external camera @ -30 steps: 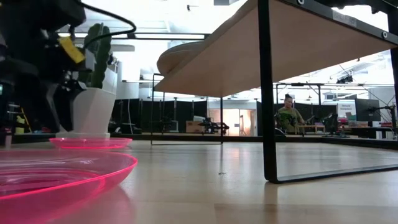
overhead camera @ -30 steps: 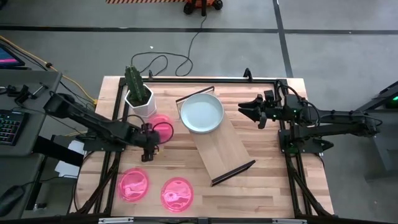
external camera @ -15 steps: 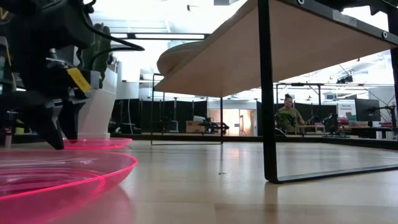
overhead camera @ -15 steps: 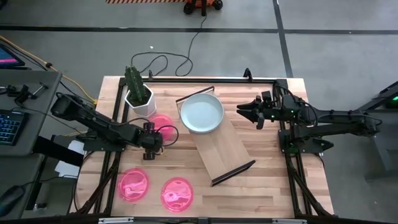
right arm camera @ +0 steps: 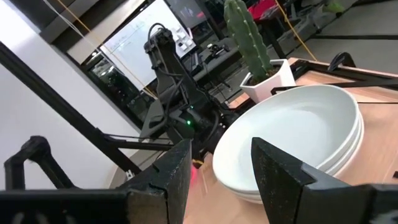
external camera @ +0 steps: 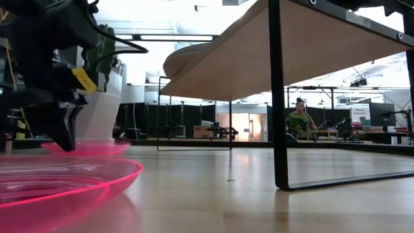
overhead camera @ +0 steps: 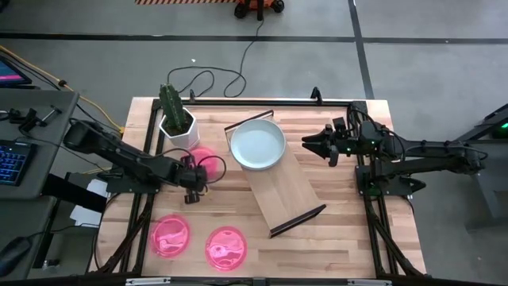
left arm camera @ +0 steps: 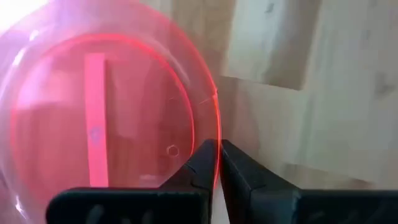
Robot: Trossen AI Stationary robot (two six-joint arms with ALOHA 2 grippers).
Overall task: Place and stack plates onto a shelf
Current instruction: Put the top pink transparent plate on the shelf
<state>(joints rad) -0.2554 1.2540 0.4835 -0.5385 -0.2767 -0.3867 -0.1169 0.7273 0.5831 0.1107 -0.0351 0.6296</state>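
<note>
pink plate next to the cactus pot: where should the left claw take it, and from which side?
By its thin rim, on the edge facing away from the cactus pot. The pink plate is shallow and lies flat, so only the upturned lip gives the fingers purchase, and the pot blocks the far side. The left claw is already pinched on that rim. The right claw waits open by the shelf.

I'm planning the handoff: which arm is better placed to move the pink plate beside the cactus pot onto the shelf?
Left. The left gripper is shut on the rim of that pink plate, while the right gripper hangs open beyond the shelf, facing the stacked plates.
</note>
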